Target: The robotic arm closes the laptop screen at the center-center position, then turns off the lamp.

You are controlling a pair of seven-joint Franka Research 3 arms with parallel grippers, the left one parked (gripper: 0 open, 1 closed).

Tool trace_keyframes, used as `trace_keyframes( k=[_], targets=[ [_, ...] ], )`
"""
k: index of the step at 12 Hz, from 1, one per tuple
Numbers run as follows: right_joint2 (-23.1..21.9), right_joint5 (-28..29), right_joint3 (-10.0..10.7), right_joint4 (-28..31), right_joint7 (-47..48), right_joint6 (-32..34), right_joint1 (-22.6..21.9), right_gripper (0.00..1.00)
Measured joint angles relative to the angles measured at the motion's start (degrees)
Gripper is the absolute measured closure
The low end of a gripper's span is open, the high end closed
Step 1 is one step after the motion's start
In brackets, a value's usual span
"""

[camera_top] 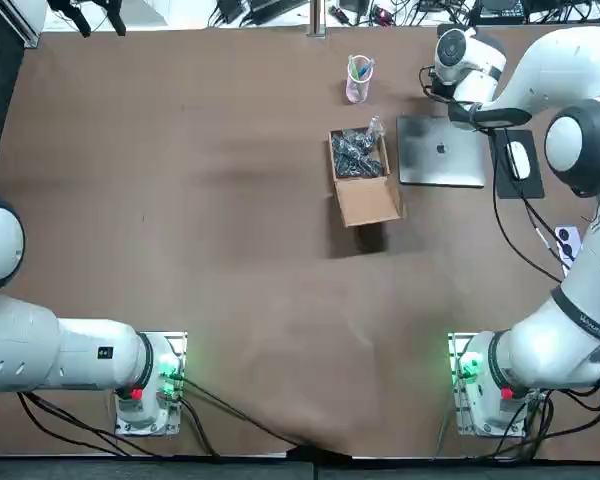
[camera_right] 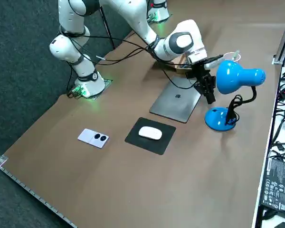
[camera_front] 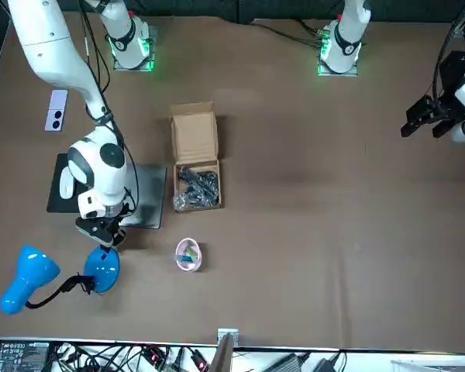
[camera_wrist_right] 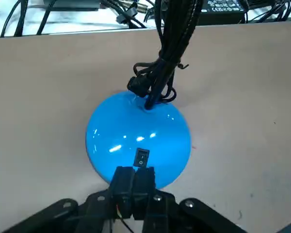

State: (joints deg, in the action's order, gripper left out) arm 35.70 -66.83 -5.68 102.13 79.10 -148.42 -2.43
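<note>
The laptop [camera_top: 440, 150] is shut flat on the desk [camera_top: 180, 200], toward its far right side. The blue lamp [camera_front: 102, 267] is set near the far right corner. The right gripper [camera_wrist_right: 134, 171] is held just over the lamp's base, jaws pressed together beside the switch [camera_wrist_right: 142, 158].

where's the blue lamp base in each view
front view: lamp base lower left, by the right gripper, shut.
right side view: right of centre, beside the closed laptop.
right wrist view: middle, just ahead of the fingers.
top view: hidden under the right arm's wrist.
shared landmark: the laptop, absent only from the wrist view.
</note>
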Motion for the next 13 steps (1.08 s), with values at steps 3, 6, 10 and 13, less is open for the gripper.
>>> trace_keyframes(
  k=[3,6,10,13],
  targets=[
    [0.4,0.0,0.0,-0.1,0.0,-0.9,0.3,0.98],
    [0.9,0.0,0.0,-0.1,0.0,-2.0,0.7,0.98],
    [1.6,-0.2,0.0,-0.6,0.0,-3.1,1.1,0.98],
    [2.1,-0.6,0.0,-1.0,0.0,-3.3,1.4,0.98]
  ],
)
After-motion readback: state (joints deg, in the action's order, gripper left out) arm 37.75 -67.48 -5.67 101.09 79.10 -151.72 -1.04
